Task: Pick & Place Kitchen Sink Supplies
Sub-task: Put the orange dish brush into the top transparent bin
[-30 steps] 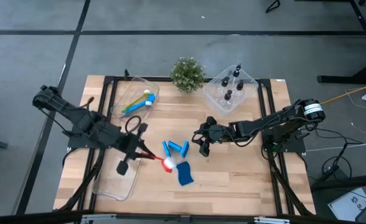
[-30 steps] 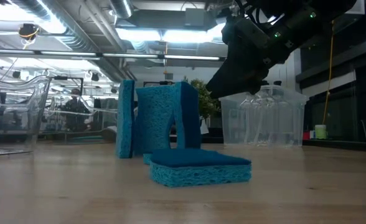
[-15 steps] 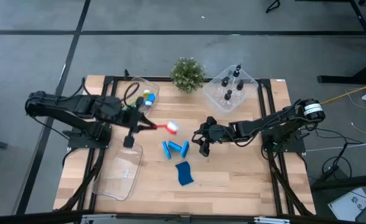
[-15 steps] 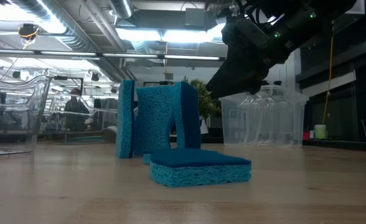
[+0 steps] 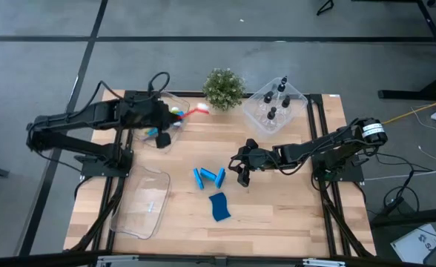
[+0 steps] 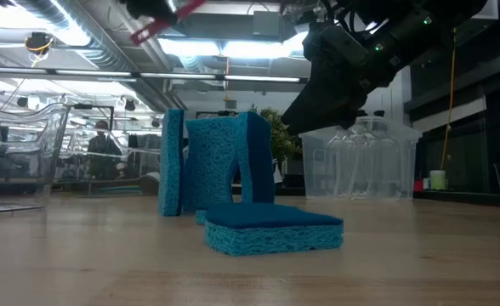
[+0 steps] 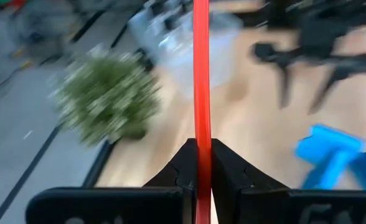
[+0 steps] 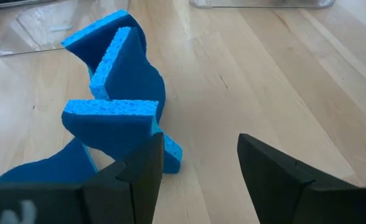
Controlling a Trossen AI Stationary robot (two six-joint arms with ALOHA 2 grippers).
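My left gripper (image 5: pixel 172 120) is shut on a red brush (image 5: pixel 190 113), held in the air over the far-left clear bin (image 5: pixel 153 104). The brush's white head (image 5: pixel 203 109) points toward the potted plant (image 5: pixel 223 87). The red handle (image 6: pixel 150 31) also shows at the top of the low view. My right gripper (image 5: pixel 242 173) is open and hovers low, just right of the blue sponge pieces (image 5: pixel 209 176). Three of them stand on edge and one sponge (image 5: pixel 219 207) lies flat nearer me. Black-capped bottles (image 5: pixel 276 104) stand in the far-right bin. My left gripper pinches the red brush's thin handle (image 7: pixel 201 134) between its two fingertips (image 7: pixel 184 163), at the end away from the white head. The handle runs straight forward, along the fingers. The brush is lifted clear of the table and the bin.
An empty clear bin (image 5: pixel 142 211) sits at the near left. Blue and yellow-green brushes (image 5: pixel 176 113) lie in the far-left bin, mostly hidden under my left arm. Bare wood lies between the sponges (image 8: pixel 117 93) and the bottle bin (image 6: pixel 358 161).
My left gripper has carried the red brush from the table's middle, beside the sponges, toward the far edge to above the far-left bin. The brush has swung round so its head now points toward the plant. My right arm has kept still.
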